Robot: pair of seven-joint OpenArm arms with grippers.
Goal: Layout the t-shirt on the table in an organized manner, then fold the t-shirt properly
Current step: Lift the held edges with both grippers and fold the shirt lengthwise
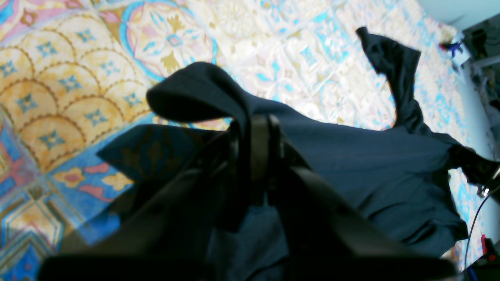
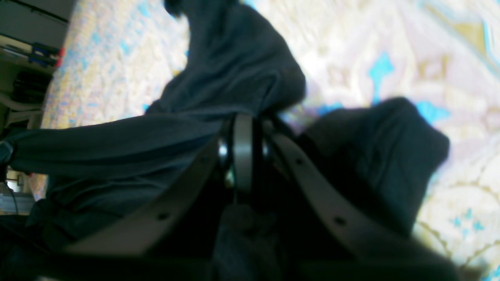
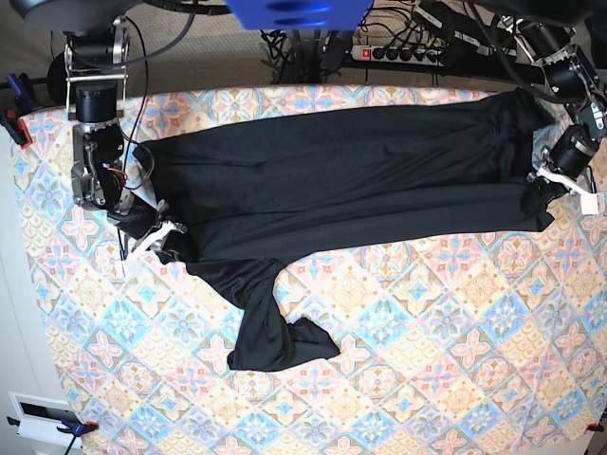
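Observation:
The black t-shirt (image 3: 351, 166) is stretched sideways across the far half of the table (image 3: 427, 360), between my two grippers. At the right end my left gripper (image 3: 542, 190) is shut on a bunch of the fabric; in the left wrist view its fingers (image 1: 259, 121) pinch the t-shirt (image 1: 351, 156) well above the table (image 1: 58, 97). At the left end my right gripper (image 3: 166, 235) is shut on the cloth too, with the t-shirt (image 2: 117, 144) draped over its jaws (image 2: 242, 121). One sleeve (image 3: 275, 332) trails toward the table's middle, crumpled.
A power strip (image 3: 398, 52) and cables lie behind the table's far edge. Clamps grip the cloth at the left edge (image 3: 14, 123) and the near left corner (image 3: 66, 427). The patterned cloth in front of the shirt is bare (image 3: 455, 313).

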